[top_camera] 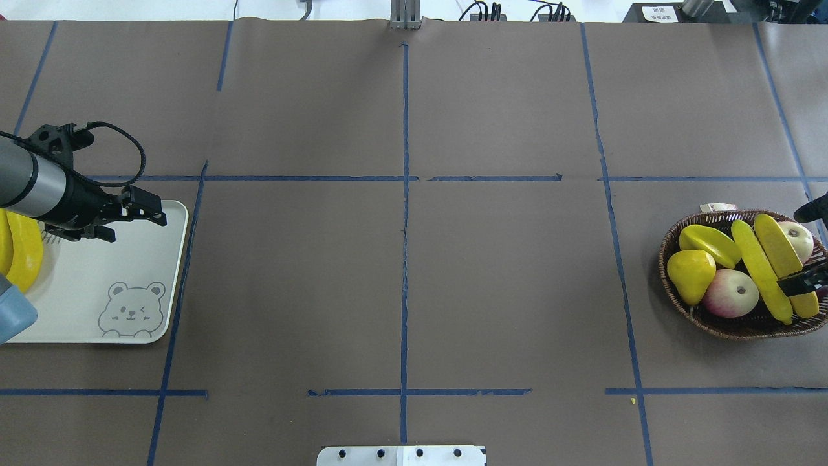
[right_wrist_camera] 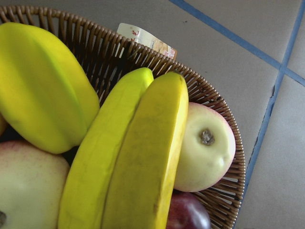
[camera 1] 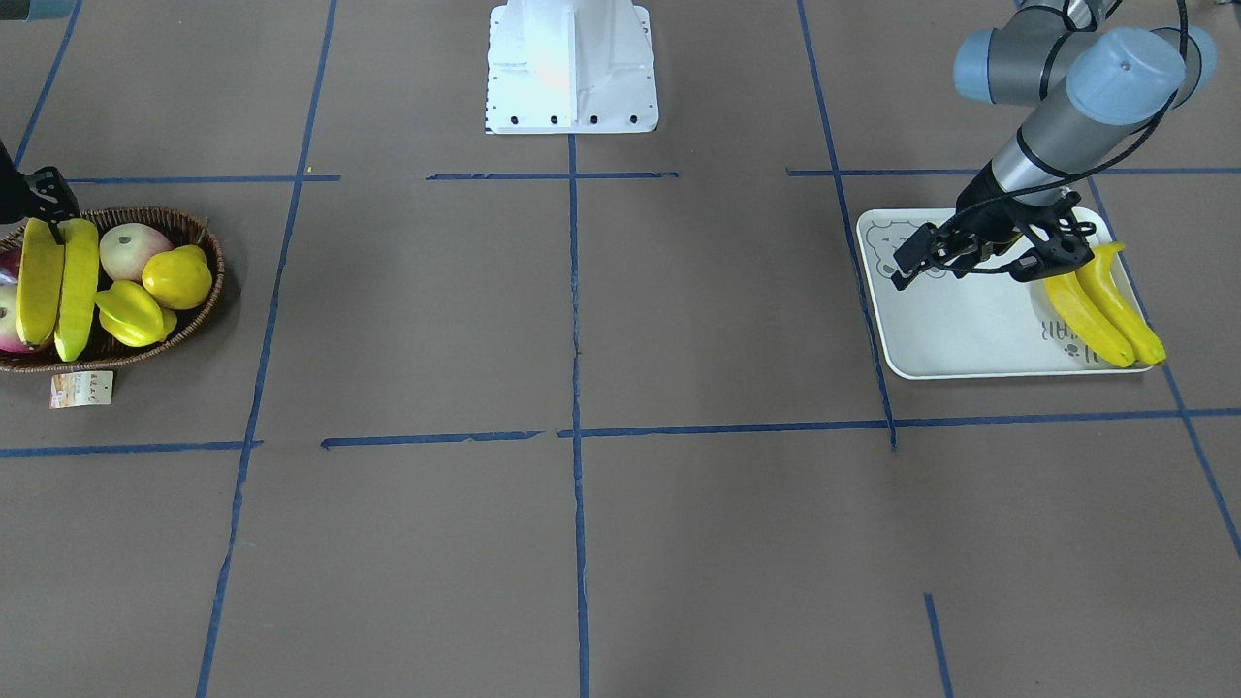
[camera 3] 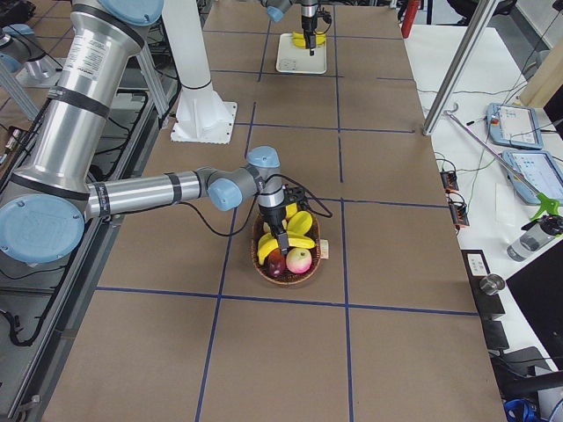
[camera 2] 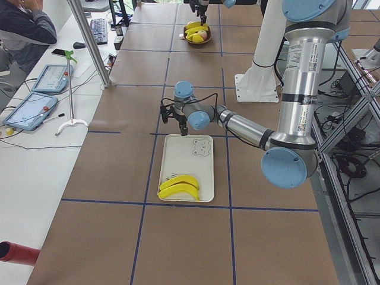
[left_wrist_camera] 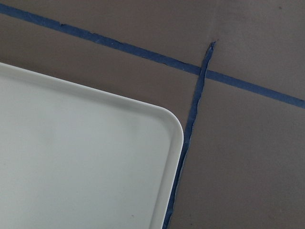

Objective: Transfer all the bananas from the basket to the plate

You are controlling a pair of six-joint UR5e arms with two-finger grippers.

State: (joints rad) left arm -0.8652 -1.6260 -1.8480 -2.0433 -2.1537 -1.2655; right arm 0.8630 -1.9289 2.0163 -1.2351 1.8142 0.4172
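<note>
Two yellow bananas (camera 1: pixel 58 291) lie side by side in the brown wicker basket (camera 1: pixel 206 242), the duller one (top_camera: pixel 779 249) on the outside. My right gripper (top_camera: pixel 805 281) hangs low over their robot-side ends and looks open, one finger across the duller banana; the right wrist view fills with both bananas (right_wrist_camera: pixel 138 157). Two more bananas (camera 1: pixel 1105 315) rest at the outer end of the pale plate (camera 1: pixel 950 330). My left gripper (camera 1: pixel 906 271) hovers open and empty over the plate's corner (left_wrist_camera: pixel 162 124), away from those bananas.
The basket also holds a starfruit (camera 1: pixel 131 312), a yellow pear-like fruit (camera 1: pixel 177 278), a pale apple (camera 1: pixel 131 247) and a dark red fruit. A paper tag (camera 1: pixel 82 390) hangs from its rim. The robot base (camera 1: pixel 572 68) stands mid-table. A person (camera 2: pixel 24 29) sits beside the table.
</note>
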